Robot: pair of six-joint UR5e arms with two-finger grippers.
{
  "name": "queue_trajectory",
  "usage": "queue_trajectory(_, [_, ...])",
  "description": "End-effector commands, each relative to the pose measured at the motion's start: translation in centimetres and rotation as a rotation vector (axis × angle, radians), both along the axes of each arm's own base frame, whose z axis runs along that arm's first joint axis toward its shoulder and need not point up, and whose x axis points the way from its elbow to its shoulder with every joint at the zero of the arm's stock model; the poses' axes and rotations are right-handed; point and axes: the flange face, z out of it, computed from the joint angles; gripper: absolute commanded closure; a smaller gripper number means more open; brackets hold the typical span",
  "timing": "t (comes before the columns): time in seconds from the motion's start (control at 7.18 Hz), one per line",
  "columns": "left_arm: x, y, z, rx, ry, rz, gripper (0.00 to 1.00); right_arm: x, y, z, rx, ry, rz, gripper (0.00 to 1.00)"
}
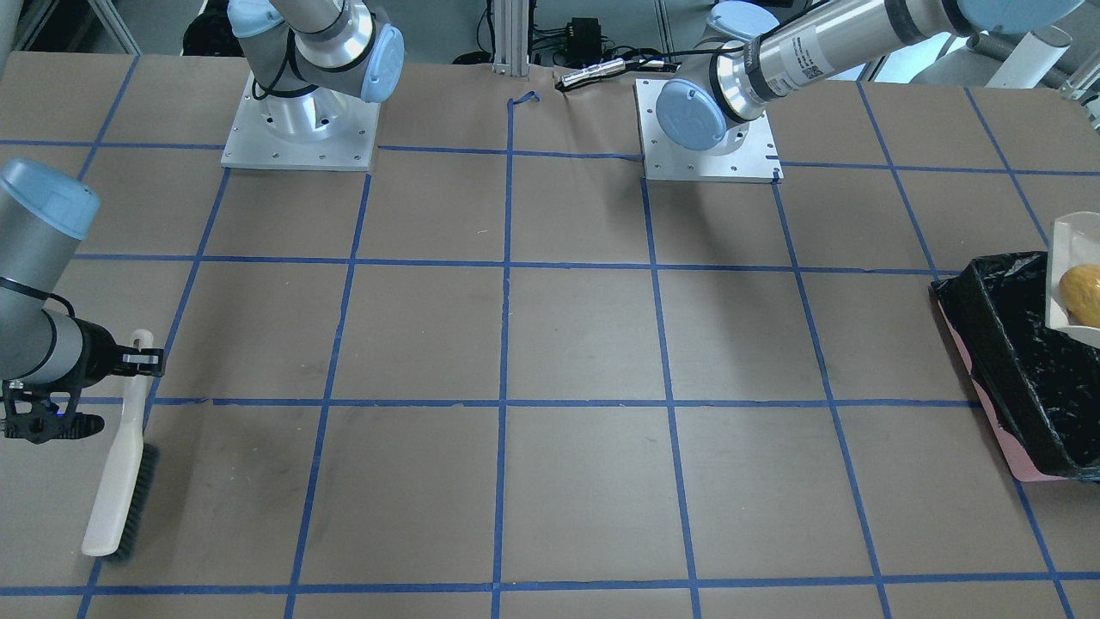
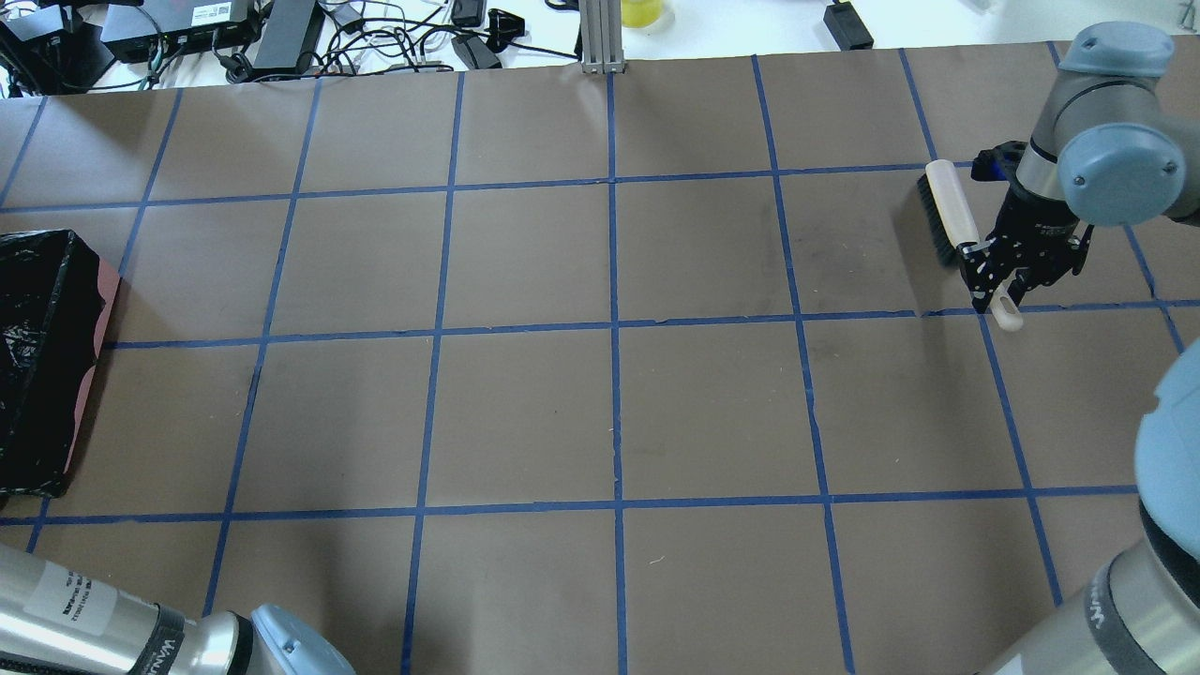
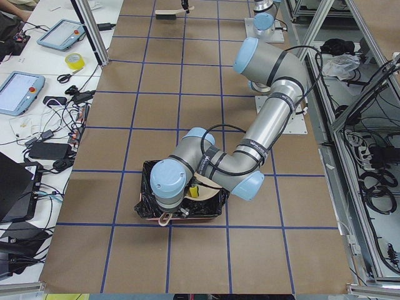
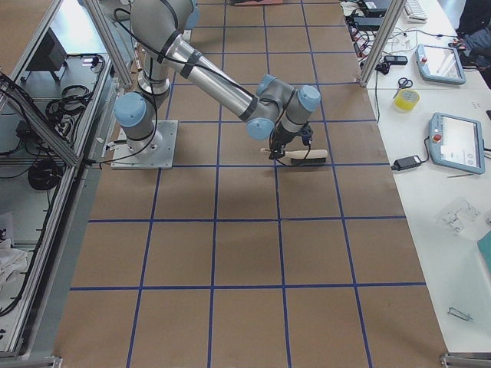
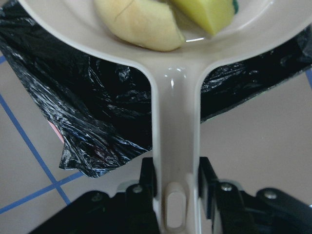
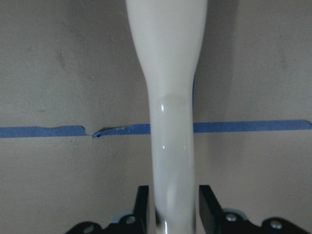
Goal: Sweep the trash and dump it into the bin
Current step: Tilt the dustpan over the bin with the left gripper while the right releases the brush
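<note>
My left gripper [image 5: 176, 183] is shut on the handle of the beige dustpan [image 5: 175, 122] and holds it over the bin [image 5: 97, 122], a pink box lined with a black bag [image 1: 1014, 361]. In the pan lie a pale cream curved slice [image 5: 139, 22] and a yellow sponge with a green layer [image 5: 204, 12]. The golden-brown potato-like lump [image 1: 1081, 292] shows in the pan [image 1: 1070, 249] in the front view. My right gripper [image 2: 1008, 291] is shut on the handle of a white brush [image 2: 949, 211] at the far side of the table; the handle [image 6: 176, 122] runs between its fingers [image 6: 142, 209].
The bin [image 2: 47, 356] stands at the table's left end. The table is brown paper with a blue tape grid [image 2: 614, 328]. Both arm bases [image 1: 301, 129] stand at the robot's edge. Cables and devices [image 2: 281, 28] lie beyond the far edge.
</note>
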Motion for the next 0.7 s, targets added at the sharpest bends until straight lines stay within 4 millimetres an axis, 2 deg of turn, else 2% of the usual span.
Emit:
queue_trajectory(0.0, [0.7, -1.2, 0.2, -0.035, -0.067, -0.059, 1.0, 0.0, -0.1, -0.1, -0.003, 0.004, -0.003, 0.43])
queue_trajectory(0.14, [-0.6, -3.3, 1.5, -0.083, -0.17, -0.175, 1.0, -0.1, -0.1, 0.0, -0.005, 0.004, -0.004, 0.38])
queue_trajectory(0.28, [-1.8, -4.6, 0.9, -0.065, -0.193, -0.209, 1.0, -0.3, -0.8, 1.1, -0.047, 0.021, -0.013, 0.21])
queue_trajectory(0.42, [-2.2, -4.7, 1.5, -0.071, -0.205, -0.22, 1.0, -0.1, -1.2, 3.3, -0.102, 0.03, -0.013, 0.01])
queue_trajectory(0.56, [-2.5, -5.0, 1.9, -0.076, -0.221, -0.245, 1.0, 0.3, -0.4, 8.6, -0.16, 0.049, -0.011, 0.0])
